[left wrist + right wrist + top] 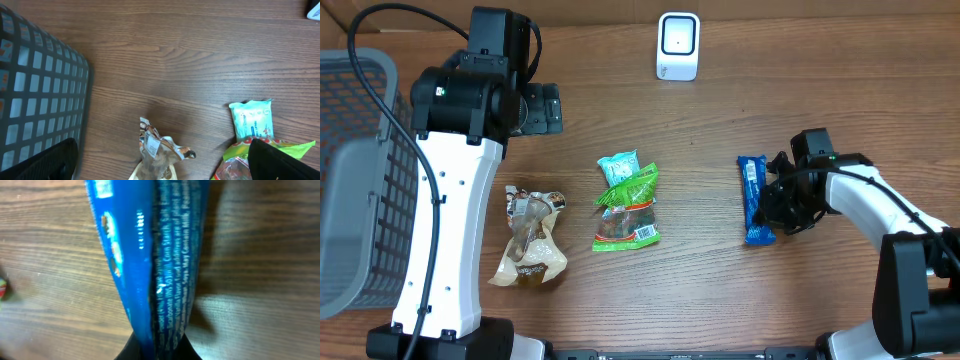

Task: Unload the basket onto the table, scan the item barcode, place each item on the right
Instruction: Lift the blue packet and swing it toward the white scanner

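My right gripper (769, 207) is clamped tight on the blue snack bar (753, 195) | I see the bar at the right of the table (720, 290) | my left gripper (551, 110) is spread wide, holding nothing

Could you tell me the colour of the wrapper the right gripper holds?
The wrapper is blue with white print, clearest from the right wrist.

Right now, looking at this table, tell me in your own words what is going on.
The right end effector is shut on a blue packet at the right side. The left end effector hangs open at the left, holding nothing. The white scanner stands at the far edge, apart from that packet, so no scan yet. A green packet, a teal packet and a brown packet lie in the middle.
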